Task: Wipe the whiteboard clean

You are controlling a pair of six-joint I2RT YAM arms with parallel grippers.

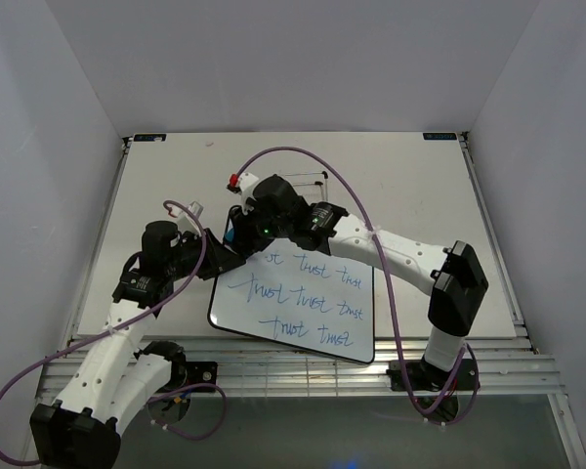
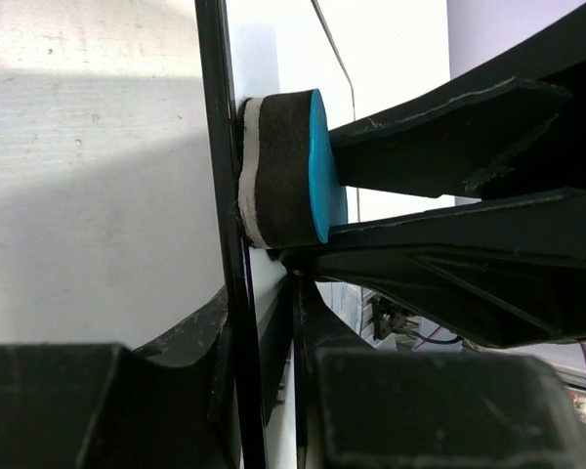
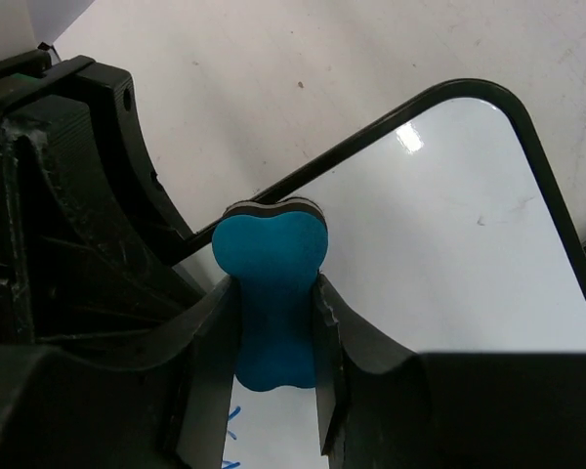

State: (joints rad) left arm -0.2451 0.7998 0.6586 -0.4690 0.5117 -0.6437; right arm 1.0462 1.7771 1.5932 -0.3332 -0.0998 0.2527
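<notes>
Right gripper (image 3: 273, 298) pinches the blue eraser (image 3: 271, 256) at the whiteboard's (image 3: 449, 254) left edge, left gripper (image 2: 262, 332) clamps its edge, all 3 lines of blue writing (image 1: 298, 293) unerased.

The whiteboard (image 1: 308, 298) is propped up at a slant over the table (image 1: 425, 186), toward its near edge and between the two arm bases, and the wire easel stand (image 1: 303, 179) is set behind it, just past its far edge. The board's left edge, about midway along, is taken from the left by the left gripper (image 1: 223, 257), the rim being clasped between the fingers. Just to the right, the eraser (image 3: 269, 256) is clamped in the right gripper (image 3: 271, 308) and is pressed against the board's face at the rim.
</notes>
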